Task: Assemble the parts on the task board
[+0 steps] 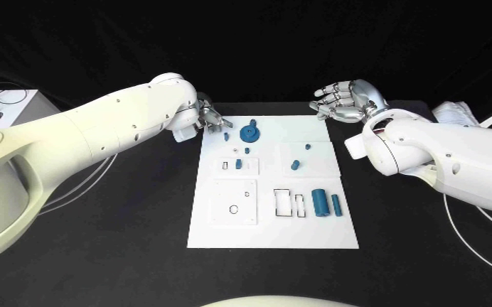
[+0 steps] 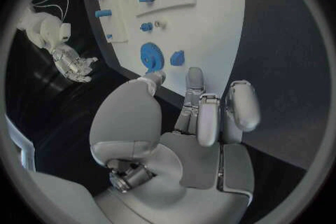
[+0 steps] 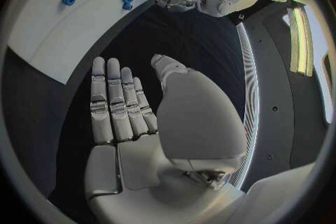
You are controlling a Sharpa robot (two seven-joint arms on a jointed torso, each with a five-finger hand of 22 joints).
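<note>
1. Your left hand [image 1: 209, 118] hovers at the far left corner of the task board [image 1: 273, 236], fingers apart and holding nothing; the left wrist view shows its foremost fingertips [image 2: 195, 75] just over the board's edge.
2. Your right hand [image 1: 348, 101] hangs over the bare table [image 1: 123, 250] beyond the board's far right corner, fingers extended and apart, also empty.
3. Nearest the left hand lie a blue gear-like disc [image 1: 249, 134] and a small blue piece [image 1: 225, 136] beside it. Further along the board sit a blue peg [image 1: 295, 165] and, on the near right, two blue cylinders [image 1: 319, 202] beside rectangular slots [image 1: 282, 202].
4. Judgement: the task is at its start, in the reach towards a first part, with the disc or small piece the likely target. Your next move calls for lowering the left hand onto one part without pushing its neighbour.
5. The head view gives the whole board layout. The left wrist view alone shows the gap between fingertips and disc; the right wrist view confirms the right palm is bare.
</note>
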